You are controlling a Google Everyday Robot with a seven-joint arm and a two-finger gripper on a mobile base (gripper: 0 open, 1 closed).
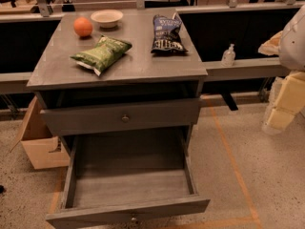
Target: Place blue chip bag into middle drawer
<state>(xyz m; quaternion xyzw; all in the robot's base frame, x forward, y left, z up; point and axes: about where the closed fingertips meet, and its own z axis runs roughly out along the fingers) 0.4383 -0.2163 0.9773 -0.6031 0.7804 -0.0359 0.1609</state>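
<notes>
The blue chip bag [167, 34] lies on top of the grey table [143, 61], toward its back right corner, with the lighter end pointing away and the white lettering facing up. To its left, nearer the front edge, a green chip bag [101, 54] lies at a slant, apart from the blue one. Behind that sit an orange [83, 26] and, just beside it, a pale bowl [106, 18]. Below the top, an upper drawer [121, 117] with a small round knob stands pulled out a little. Under it the middle drawer [133, 187] is drawn far out, its plank bottom bare and its flat front close to the lower edge of the view. The tool [281, 111] hangs at the far right, pale and blocky under a white arm, off to the side of the table and well apart from the blue chip bag; it is open. A small clear bottle [228, 55] stands on the ledge to the right of the table, and a cardboard box [38, 144] rests on the speckled floor at the left.
</notes>
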